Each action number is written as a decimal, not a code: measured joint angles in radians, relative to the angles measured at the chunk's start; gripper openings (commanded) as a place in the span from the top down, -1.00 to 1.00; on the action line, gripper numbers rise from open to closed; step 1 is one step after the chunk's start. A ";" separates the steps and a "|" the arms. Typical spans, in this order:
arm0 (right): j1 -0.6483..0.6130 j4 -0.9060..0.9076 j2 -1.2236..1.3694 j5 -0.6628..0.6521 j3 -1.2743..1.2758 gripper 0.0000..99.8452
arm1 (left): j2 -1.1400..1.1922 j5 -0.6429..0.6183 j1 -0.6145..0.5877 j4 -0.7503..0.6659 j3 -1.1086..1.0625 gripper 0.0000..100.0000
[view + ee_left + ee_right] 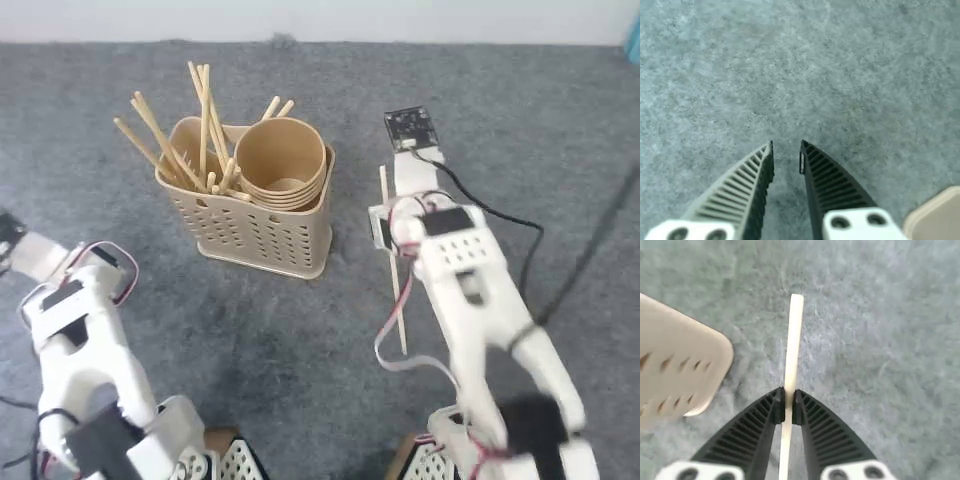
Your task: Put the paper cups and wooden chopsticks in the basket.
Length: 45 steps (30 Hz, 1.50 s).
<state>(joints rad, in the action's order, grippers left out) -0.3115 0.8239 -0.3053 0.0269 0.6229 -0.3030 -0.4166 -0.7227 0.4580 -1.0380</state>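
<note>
Right gripper [788, 399] pinches the one loose chopstick [795, 335], which we see right of centre in the high view. Beyond it, the basket [262, 235] upper left of centre already holds the paper cups [283, 160] and other chopsticks [204, 120]; we judge one drop remains

Your beige basket [262, 235] has rows of small dark slots; the paper cups [284, 165] are tan. The chopstick [794, 335] is pale wood, the carpet [250, 340] mottled grey.
</note>
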 measured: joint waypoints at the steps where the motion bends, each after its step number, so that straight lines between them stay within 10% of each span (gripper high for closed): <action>1: 0.000 0.006 -0.051 0.000 0.023 0.99 | 0.000 0.021 0.006 0.000 0.000 0.84; 24: -0.163 -0.003 -0.980 0.072 0.057 0.99 | 0.000 0.077 0.014 0.000 0.000 0.84; 34: -0.278 -0.402 -0.961 0.210 0.049 0.99 | 0.000 0.077 0.014 0.000 0.000 0.84; 45: -0.278 -0.448 -0.497 0.391 -0.358 0.99 | 0.000 0.077 0.032 0.000 0.000 0.84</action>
<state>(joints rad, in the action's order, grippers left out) -0.5892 0.3759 -0.8025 0.4181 0.2654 -0.3030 -0.3399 -0.6905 0.4580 -1.0380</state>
